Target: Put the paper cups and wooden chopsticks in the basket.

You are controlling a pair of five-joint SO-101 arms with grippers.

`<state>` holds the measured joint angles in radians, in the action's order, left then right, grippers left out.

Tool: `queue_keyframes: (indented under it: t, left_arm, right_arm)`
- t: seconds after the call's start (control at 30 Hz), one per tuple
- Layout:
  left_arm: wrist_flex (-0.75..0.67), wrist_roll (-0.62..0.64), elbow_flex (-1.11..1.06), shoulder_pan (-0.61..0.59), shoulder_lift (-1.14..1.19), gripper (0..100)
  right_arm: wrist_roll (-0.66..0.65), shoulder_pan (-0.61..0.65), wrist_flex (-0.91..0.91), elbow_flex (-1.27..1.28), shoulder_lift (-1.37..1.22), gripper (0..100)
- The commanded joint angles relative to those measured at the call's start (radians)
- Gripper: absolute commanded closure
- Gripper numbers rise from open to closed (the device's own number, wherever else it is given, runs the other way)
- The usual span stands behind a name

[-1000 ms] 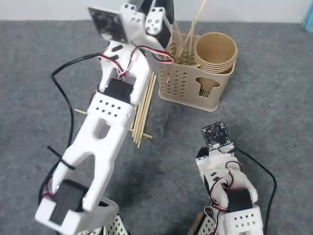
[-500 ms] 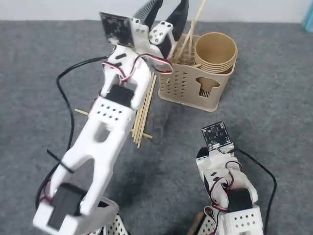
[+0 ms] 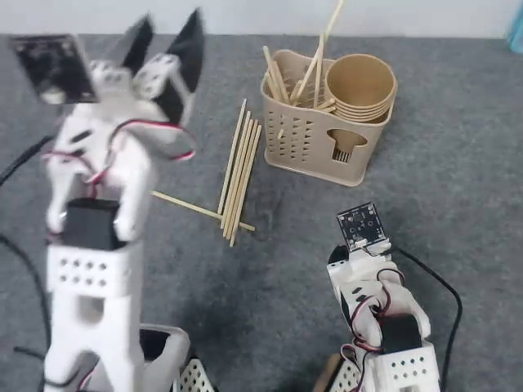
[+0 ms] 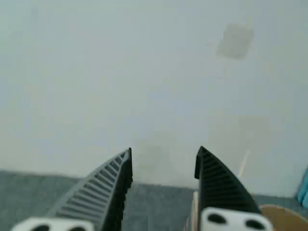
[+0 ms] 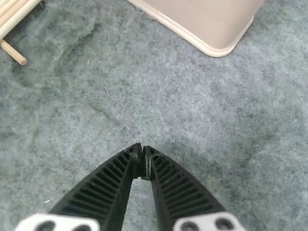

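Note:
The beige basket (image 3: 315, 139) stands at the back of the grey carpet and holds a stack of paper cups (image 3: 360, 84) and several wooden chopsticks (image 3: 304, 75) standing upright. A bundle of several chopsticks (image 3: 239, 170) lies flat on the carpet left of the basket, with one more chopstick (image 3: 189, 206) lying across its near end. My left gripper (image 3: 166, 37) is raised high at the back left, open and empty, pointing toward the wall (image 4: 163, 151). My right gripper (image 5: 142, 154) is shut, low over bare carpet in front of the basket (image 5: 202, 21).
Grey carpet (image 3: 458, 188) covers the whole work area, with open floor right of the basket and between the two arms. A pale wall (image 4: 144, 72) runs along the back. A black cable (image 3: 445, 294) loops beside the right arm's base.
The left arm has swung away from the basket to the left, uncovering the chopstick bundle on the carpet. Its fingers have opened. The right arm has not moved.

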<state>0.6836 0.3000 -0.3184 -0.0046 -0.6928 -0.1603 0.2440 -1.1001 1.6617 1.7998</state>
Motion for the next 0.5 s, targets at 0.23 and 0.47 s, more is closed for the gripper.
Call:
queue_keyframes:
  t: [0.23, 0.47]
  left_arm:
    - [0.496, 0.341, -0.220, -0.324, -0.055, 79]
    - [0.229, 0.414, -0.559, -0.407, -0.055, 79]
  right_arm:
    - [-0.020, -0.008, -0.001, 0.021, 0.015, 99.0]
    - [-0.020, -0.008, -0.002, 0.021, 0.015, 99.0]
